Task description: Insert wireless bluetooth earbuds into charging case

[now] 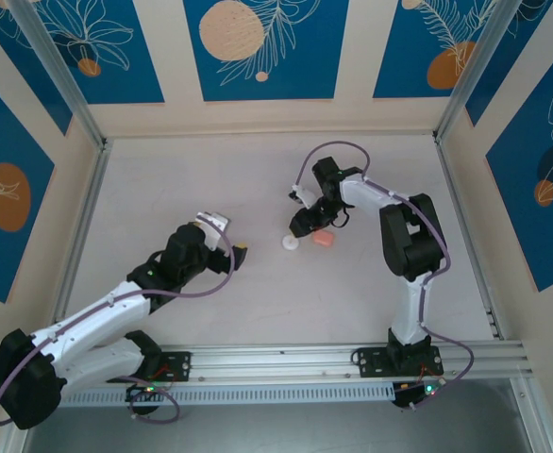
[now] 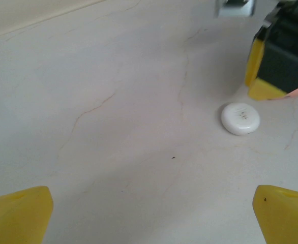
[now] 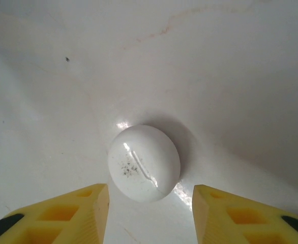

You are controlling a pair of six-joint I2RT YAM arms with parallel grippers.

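Observation:
A white round charging case [image 3: 144,162], lid shut, lies on the table just ahead of my right gripper [image 3: 150,203]. The yellow fingers [image 3: 83,213] stand open on either side, apart from the case. From above, the white case [image 1: 291,243] sits beside a salmon-pink case [image 1: 323,240], with the right gripper [image 1: 302,226] over them. My left gripper [image 1: 239,252] hovers open to the left with nothing in it. In the left wrist view the left gripper [image 2: 154,213] faces bare table, and the white case [image 2: 240,118] lies ahead at right. The earbuds are out of view.
The table top [image 1: 210,179] is pale and marbled, fenced by cream walls and metal rails [image 1: 352,359]. In the left wrist view the right arm's black and yellow finger [image 2: 263,68] hangs over the pink case's edge [image 2: 296,92].

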